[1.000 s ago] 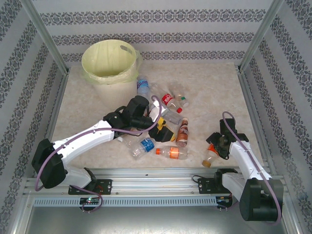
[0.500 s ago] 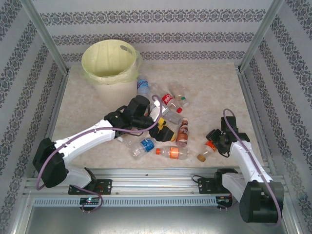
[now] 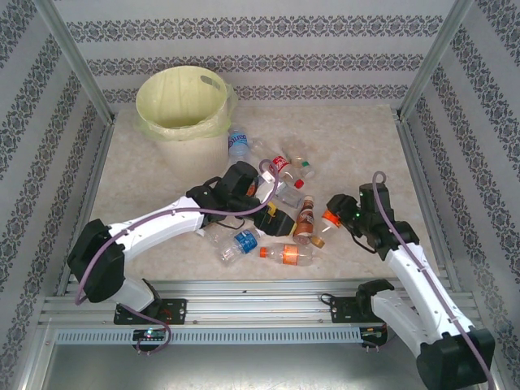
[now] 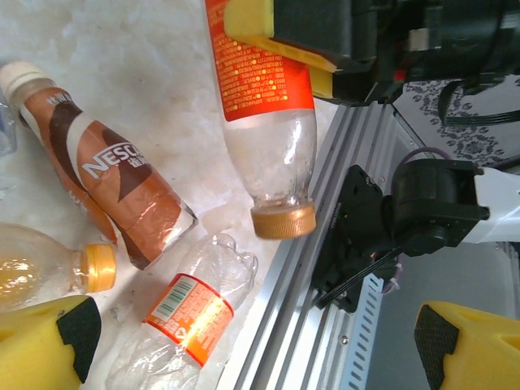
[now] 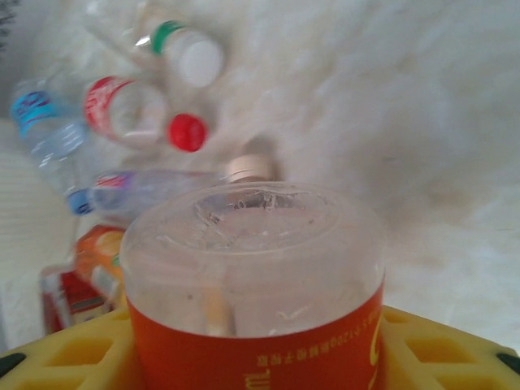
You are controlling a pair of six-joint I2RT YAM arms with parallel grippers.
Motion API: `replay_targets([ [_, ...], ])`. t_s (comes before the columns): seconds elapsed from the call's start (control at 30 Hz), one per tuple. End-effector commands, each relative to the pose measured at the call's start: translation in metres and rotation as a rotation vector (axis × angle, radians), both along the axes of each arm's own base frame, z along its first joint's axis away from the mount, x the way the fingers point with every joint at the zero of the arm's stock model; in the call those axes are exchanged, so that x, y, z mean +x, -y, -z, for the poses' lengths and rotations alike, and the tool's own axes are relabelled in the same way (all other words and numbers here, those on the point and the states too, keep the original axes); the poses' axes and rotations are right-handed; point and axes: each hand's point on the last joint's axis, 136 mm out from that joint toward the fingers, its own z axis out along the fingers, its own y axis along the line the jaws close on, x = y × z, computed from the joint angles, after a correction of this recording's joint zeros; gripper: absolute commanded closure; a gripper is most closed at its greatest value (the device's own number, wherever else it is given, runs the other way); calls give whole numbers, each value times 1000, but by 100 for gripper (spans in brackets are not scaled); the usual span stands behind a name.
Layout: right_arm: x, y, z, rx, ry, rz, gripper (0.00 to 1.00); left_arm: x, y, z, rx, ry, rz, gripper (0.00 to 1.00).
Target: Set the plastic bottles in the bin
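Right gripper [image 3: 335, 211] pinches an orange bottle [image 3: 322, 230]; crossing to the bin [image 3: 180, 101] at the table's [image 3: 366, 138] far-left corner, we risk striking our spread left gripper [image 3: 272, 219].

In the left wrist view, the brown-labelled bottle [image 4: 114, 175], lying toward nine o'clock, is showing white capitals beginning NESC that are running slantwise along its label, with the later letters curving out of sight. At twelve o'clock the orange-labelled bottle [image 4: 260, 73] is carrying blocks of fine yellow print, too small to read. Toward seven o'clock the crushed bottle [image 4: 183, 313] is showing a barcode on its red-orange label, with unreadable digits. In the right wrist view, yellow lettering on the orange label is standing upside down and illegible.
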Motion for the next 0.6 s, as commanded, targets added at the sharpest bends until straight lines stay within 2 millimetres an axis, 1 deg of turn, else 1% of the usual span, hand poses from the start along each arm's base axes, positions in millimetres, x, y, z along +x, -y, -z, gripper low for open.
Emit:
replay_targets([
  [0.0, 18, -19, -40, 64, 117, 8, 49, -6, 16, -15, -78, -41, 33, 0],
  [0.13, 26, -40, -61, 115, 172, -20, 50, -11, 21, -14, -109, -81, 66, 0],
  [0.3, 31, -64, -79, 123, 206, -68, 49, -10, 22, -11, -105, -88, 61, 5],
  [0.57, 36, -81, -95, 157, 247, -88, 50, -8, 22, -8, -96, -107, 45, 16],
])
